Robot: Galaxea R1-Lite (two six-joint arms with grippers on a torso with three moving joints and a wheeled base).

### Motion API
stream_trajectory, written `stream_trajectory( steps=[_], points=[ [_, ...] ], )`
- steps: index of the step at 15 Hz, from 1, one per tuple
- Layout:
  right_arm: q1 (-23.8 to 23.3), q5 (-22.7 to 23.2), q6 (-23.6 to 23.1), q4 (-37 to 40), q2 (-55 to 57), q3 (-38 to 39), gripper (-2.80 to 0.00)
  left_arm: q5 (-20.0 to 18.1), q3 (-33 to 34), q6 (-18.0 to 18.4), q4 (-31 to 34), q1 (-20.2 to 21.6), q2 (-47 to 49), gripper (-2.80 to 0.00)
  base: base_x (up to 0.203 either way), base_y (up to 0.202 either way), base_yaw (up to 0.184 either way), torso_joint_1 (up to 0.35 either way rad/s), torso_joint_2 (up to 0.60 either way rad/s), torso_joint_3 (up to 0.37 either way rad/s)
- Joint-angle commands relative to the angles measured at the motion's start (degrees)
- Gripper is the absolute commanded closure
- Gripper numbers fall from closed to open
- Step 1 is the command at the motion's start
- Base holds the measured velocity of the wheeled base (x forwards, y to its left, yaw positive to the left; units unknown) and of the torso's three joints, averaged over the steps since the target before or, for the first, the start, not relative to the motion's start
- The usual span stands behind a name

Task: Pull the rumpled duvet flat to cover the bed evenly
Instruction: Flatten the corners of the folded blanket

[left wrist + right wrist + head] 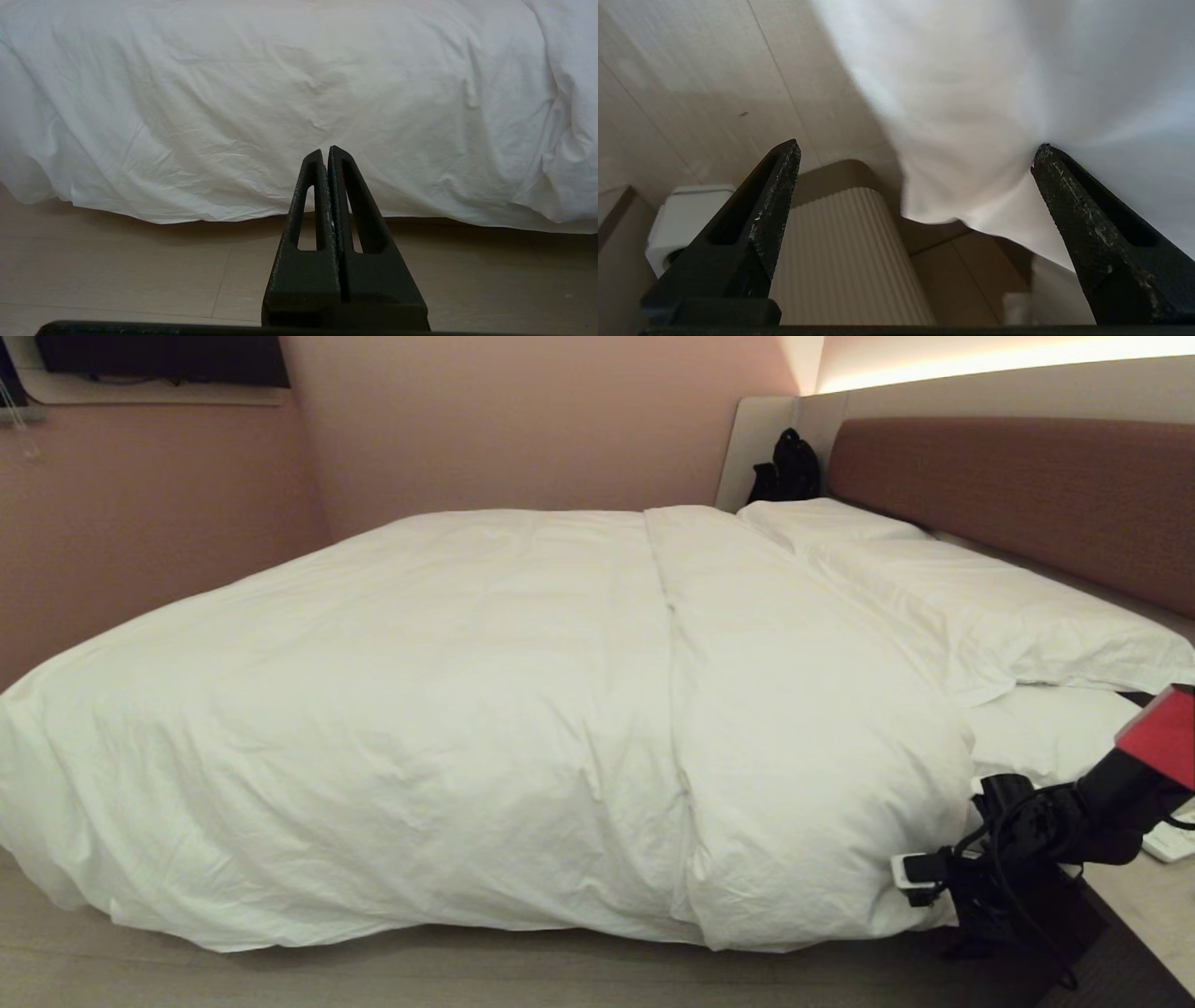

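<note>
I see the duvet [485, 709] covering most of the bed [1027, 495], with a thick fold running from 12 o'clock down to 6 o'clock near the middle and its near edge hanging over the side toward the floor [280, 980]. Toward 3 o'clock the duvet stops short of the pillows [1008, 607], leaving a patch of sheet [1046, 728] bare. The right gripper [915, 158] is at about 4 o'clock in the head view, low beside the duvet's hanging corner, jaws spread wide with nothing between them; in its wrist view one fingertip touches or nearly touches the fabric, while a ribbed beige cylinder [840, 261] and a white box [686, 210] sit below. The left gripper [325, 154] is parked low facing the duvet's side, fingers pressed together, holding nothing. My judgement: the step in hand is gripping that corner. I would push in until a full pinch of fabric sits between the fingers, close firmly, then draw toward the headboard end, keeping the cloth clear of the cylinder.
</note>
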Motion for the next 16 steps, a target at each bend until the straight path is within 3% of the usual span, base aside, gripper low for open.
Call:
stream_trajectory(
  steps=[1,5,9,16],
  points=[
    [0.0,0.3,-0.5,-12.7,1.1,2.1,-2.8,0.0,0.0,0.0,0.0,0.0,0.0,0.0,0.0,0.0,0.0,0.0,0.0,0.0],
    [-0.1,0.6,-0.4,-14.0,2.3,2.3,-2.8,0.0,0.0,0.0,0.0,0.0,0.0,0.0,0.0,0.0,0.0,0.0,0.0,0.0],
    [-0.4,2.3,1.2,-20.8,4.9,2.2,-2.8,0.0,0.0,0.0,0.0,0.0,0.0,0.0,0.0,0.0,0.0,0.0,0.0,0.0],
    [-0.5,2.9,2.3,-21.0,4.7,1.6,-2.8,0.0,0.0,0.0,0.0,0.0,0.0,0.0,0.0,0.0,0.0,0.0,0.0,0.0]
  ],
)
